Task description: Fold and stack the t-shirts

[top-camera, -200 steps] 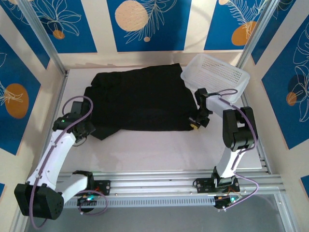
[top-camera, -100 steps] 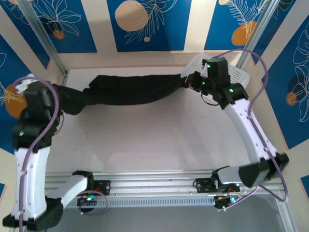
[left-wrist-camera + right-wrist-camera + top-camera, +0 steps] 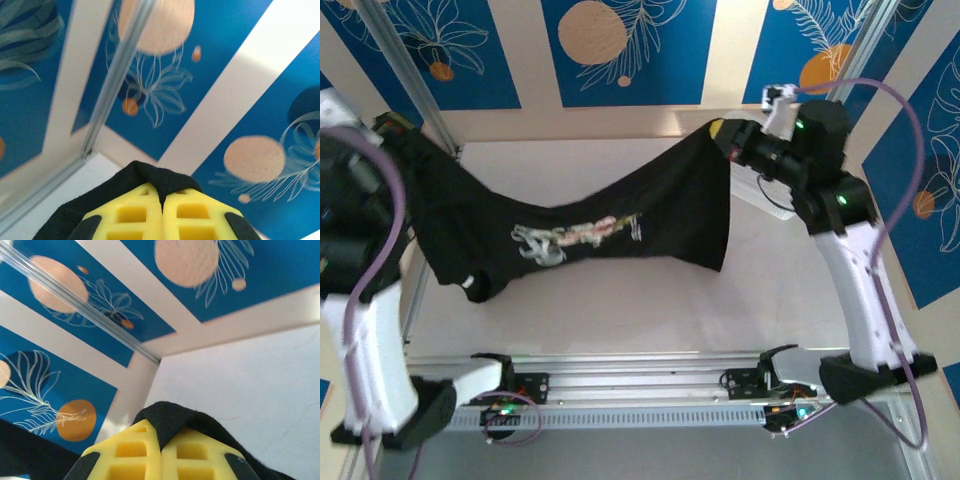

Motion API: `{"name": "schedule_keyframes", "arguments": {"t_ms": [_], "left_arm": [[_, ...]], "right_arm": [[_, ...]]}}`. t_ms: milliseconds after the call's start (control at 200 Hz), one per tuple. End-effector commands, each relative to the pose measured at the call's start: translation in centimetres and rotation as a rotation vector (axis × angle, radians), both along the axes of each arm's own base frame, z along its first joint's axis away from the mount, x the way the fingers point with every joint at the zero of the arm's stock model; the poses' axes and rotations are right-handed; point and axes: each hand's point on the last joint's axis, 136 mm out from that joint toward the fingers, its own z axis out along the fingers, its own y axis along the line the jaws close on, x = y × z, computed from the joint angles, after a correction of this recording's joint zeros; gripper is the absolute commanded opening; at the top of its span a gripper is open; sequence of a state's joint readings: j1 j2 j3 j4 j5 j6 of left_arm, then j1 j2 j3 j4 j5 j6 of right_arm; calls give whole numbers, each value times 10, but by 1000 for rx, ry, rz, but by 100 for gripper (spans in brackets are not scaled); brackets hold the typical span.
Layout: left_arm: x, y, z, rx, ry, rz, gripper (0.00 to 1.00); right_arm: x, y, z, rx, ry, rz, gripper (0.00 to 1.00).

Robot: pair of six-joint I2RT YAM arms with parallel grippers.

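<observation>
Left gripper (image 3: 392, 125) and right gripper (image 3: 725, 135), seen from above, each clamp a t-shirt (image 3: 610, 215) edge, cloth sagging between them over the table (image 3: 620, 300); both wrist views confirm pinched fabric, so lowering calls for even tension.

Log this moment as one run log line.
left gripper: shut on black t-shirt | right gripper: shut on same shirt | shirt: hanging stretched between both, print showing
</observation>
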State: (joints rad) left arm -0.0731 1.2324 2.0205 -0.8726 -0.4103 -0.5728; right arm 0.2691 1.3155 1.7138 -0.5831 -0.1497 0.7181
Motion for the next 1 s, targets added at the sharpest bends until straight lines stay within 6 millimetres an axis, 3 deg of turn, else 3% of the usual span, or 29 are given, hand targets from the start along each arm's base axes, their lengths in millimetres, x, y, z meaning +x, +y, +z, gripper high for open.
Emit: {"name": "schedule_keyframes", "arguments": {"t_ms": [0,85,165,235,305,385,510,575,640,710,805,905,995], "left_arm": [[68,-6,-47,-90,123,-74,0],[103,3,-61,-143,139,-96,0],[129,12,-60,-175,129,-117,0],[139,20,-35,-171,63,-134,0],[137,26,5,-150,-47,-146,0],[116,31,63,-124,-202,-159,0],[57,31,148,-65,-479,-156,0],[28,31,174,-40,-576,-139,0],[8,29,185,-30,-610,-127,0],[3,26,176,-36,-567,-131,0],[6,26,136,-62,-412,-118,0],[3,30,70,-118,-239,-78,0],[-6,28,-11,-195,-72,-54,0]], "right_arm": [[46,24,-36,47,113,80,0],[77,35,-48,52,130,110,0],[105,41,-47,72,126,130,0],[125,41,-33,94,87,133,0],[138,37,-1,124,5,130,0],[146,26,43,158,-103,111,0],[147,0,106,241,-246,65,0],[147,-14,126,284,-279,48,0],[149,-24,134,321,-276,43,0],[150,-26,129,337,-240,59,0],[152,-15,97,284,-140,88,0],[152,-2,36,207,34,104,0],[144,7,-35,123,197,90,0]]}}
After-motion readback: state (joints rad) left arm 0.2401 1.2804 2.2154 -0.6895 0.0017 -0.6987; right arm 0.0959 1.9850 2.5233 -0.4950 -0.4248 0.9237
